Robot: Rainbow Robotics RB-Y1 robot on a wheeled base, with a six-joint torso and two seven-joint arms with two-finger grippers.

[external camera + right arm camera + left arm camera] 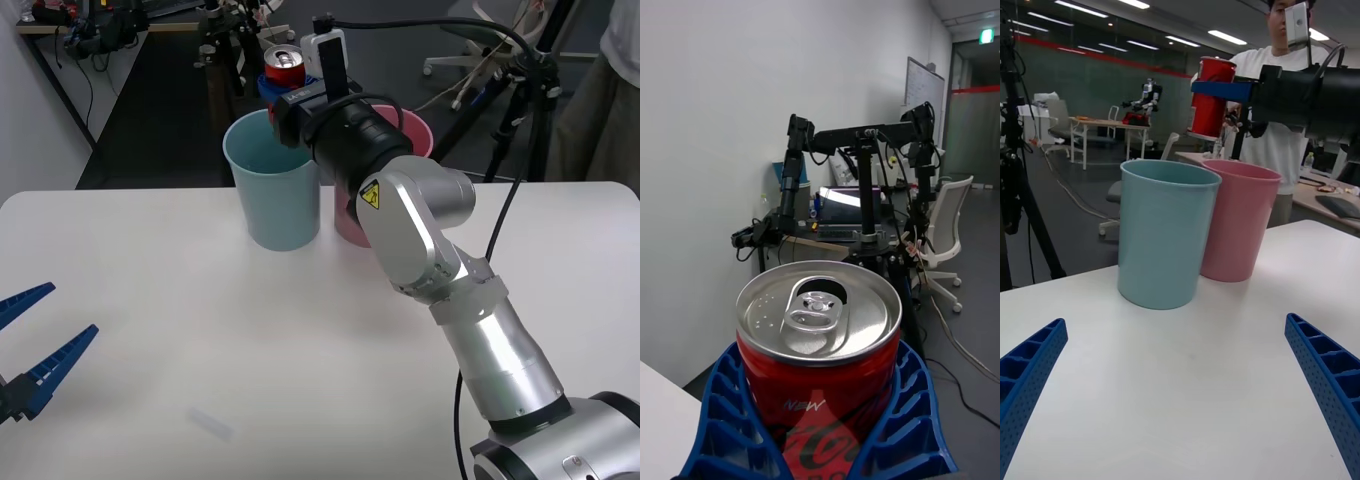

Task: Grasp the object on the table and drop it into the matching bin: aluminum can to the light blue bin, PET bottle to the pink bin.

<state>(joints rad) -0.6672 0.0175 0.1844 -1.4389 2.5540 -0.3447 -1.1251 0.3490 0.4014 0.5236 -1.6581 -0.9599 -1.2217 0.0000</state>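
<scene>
Bins are set side by side on the wide white table [150,300]: the tall light blue plastic bin [272,180] on the left, the tall pink plastic bin [415,135] touching it, largely hidden by the right arm. The left gripper [30,345] rests wide open, holding nothing. The right gripper [816,442] is clamped around the small red aluminum can [284,66], held upright above the blue bin's far rim

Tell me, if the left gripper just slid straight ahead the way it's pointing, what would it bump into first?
Probably the light blue bin. The open left gripper points across bare table toward it, with the pink bin just beside and slightly farther. Depth is hard to judge, so it might graze past.
</scene>
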